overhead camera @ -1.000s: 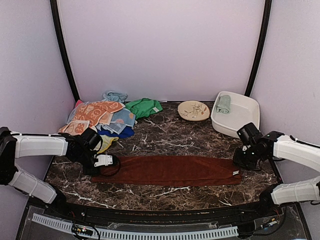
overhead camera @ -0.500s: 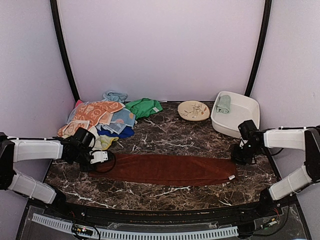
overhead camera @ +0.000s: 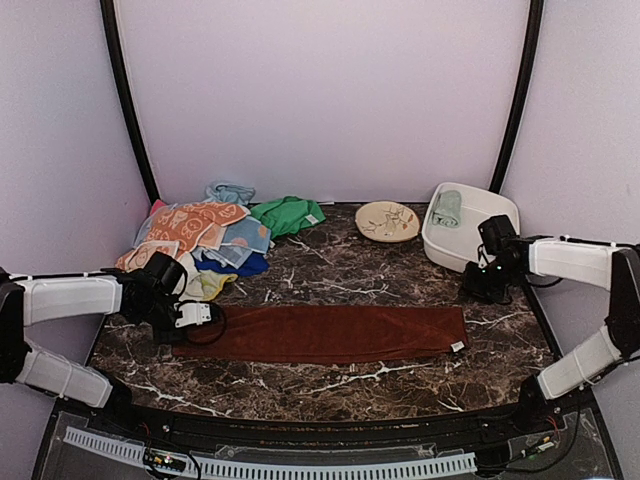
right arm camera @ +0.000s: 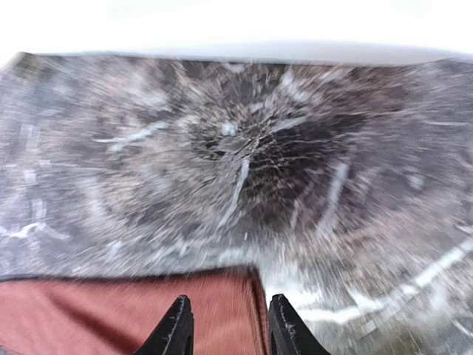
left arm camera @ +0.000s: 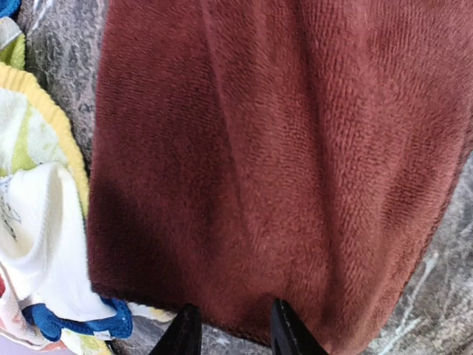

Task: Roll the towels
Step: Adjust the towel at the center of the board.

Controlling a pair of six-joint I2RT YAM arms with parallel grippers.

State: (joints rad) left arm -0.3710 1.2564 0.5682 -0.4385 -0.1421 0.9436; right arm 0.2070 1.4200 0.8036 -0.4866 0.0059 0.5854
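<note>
Marbled desk (overhead camera: pixel 330 270) from above: your maroon towel (overhead camera: pixel 320 333) lies flat as a long strip across the near middle. Left wrist: the left end effector (left arm camera: pixel 230 333) sits at a short edge, fingers partly open, not clamped on the hem. Right wrist, blurred: the right end effector (right arm camera: pixel 230 329) hangs by the other end's corner; you can tell it is partly open. Soft, limp pile, so grip the hem and roll slowly.

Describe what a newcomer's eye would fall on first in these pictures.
A long dark red towel lies flat across the front of the marble table, the left gripper at its left end. A bright heap of towels fills the back-left corner; a white tub sits back right.
</note>
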